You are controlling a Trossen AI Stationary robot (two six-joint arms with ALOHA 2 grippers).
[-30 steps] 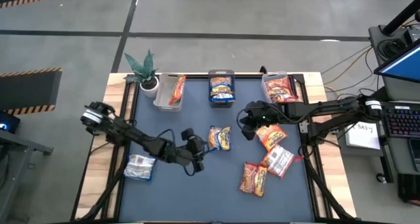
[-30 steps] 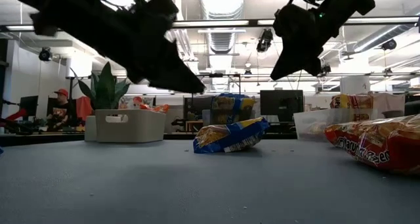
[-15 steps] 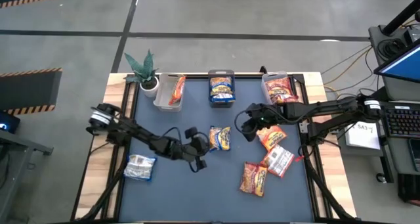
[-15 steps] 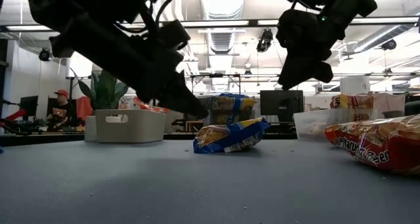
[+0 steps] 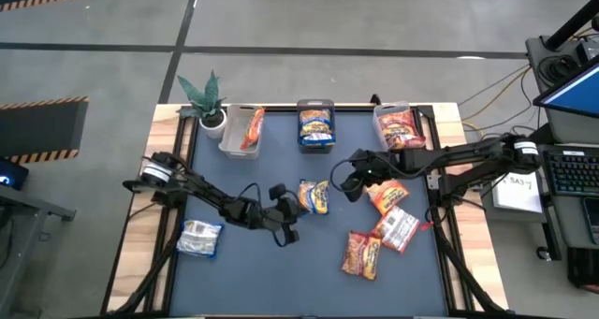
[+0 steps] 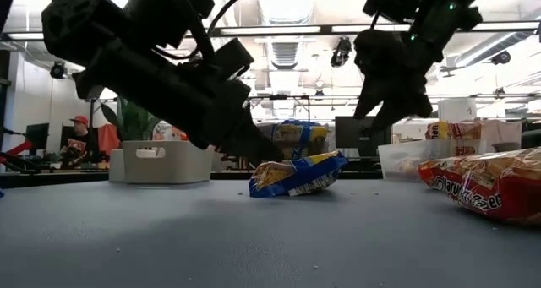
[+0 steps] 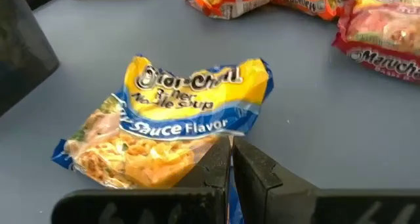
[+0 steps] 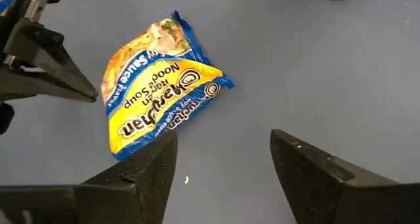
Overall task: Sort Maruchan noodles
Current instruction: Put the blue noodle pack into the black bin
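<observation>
A blue-yellow noodle packet [image 5: 314,196] lies flat on the blue mat near the table's middle. It also shows in the left wrist view [image 7: 177,125], the right wrist view [image 8: 157,86] and the low view [image 6: 297,174]. My left gripper [image 7: 231,152] is shut and low. Its tips are at the packet's left edge [image 5: 298,207], coming from the table's left. My right gripper [image 8: 223,152] is open and empty. It hovers above the mat just right of the packet [image 5: 344,183]. My left gripper's shut fingertips [image 7: 222,159] stand at the edge of the blue-yellow packet [image 7: 197,145] that faces the table's left. They slant down from the left. I cannot tell whether they touch the packet, which lies flat on the mat.
Three bins stand at the far edge. The left bin [image 5: 228,132] holds an orange packet, the middle bin [image 5: 316,105] a blue-yellow one, the right bin [image 5: 378,124] red ones. Three red and silvery packets [image 5: 386,195] [image 5: 398,230] [image 5: 362,255] lie right of centre. A silvery packet [image 5: 199,238] lies at the left. A plant [image 5: 206,99] stands far left.
My left gripper has moved toward the table's right and down, up to the blue-yellow packet's left edge. My right gripper has come down a little. The packet has stayed in place.
</observation>
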